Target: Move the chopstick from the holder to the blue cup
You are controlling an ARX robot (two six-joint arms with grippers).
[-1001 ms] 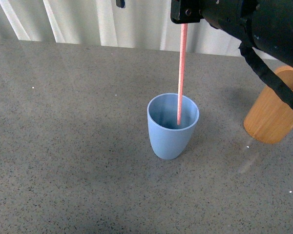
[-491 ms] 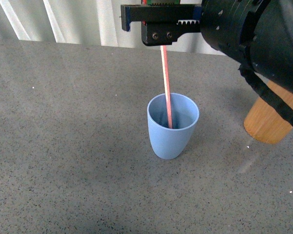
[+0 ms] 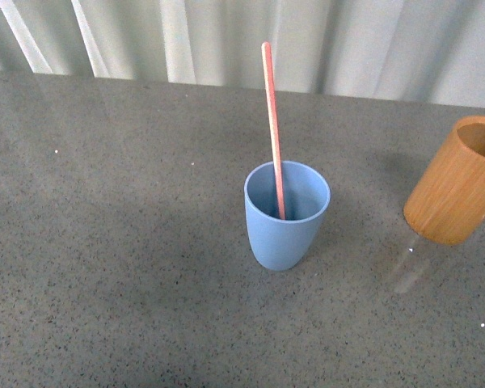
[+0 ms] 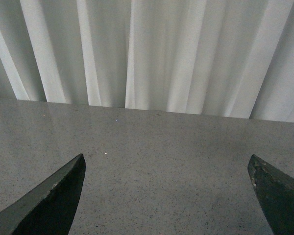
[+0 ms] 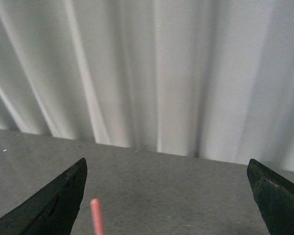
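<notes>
chopstick in blue cup, below right jaws

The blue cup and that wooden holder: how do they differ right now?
The blue cup is matte light blue and tapers to a narrower base; the holder is orange-brown wood with straight sides. The cup has the chopstick standing in it; no stick rises from the holder. Both are open-topped, without handles, on the grey table.

Neither arm shows in the front view. Each wrist view shows its gripper spread wide, left gripper and right gripper, dark fingertips at the lower corners, nothing between.
</notes>
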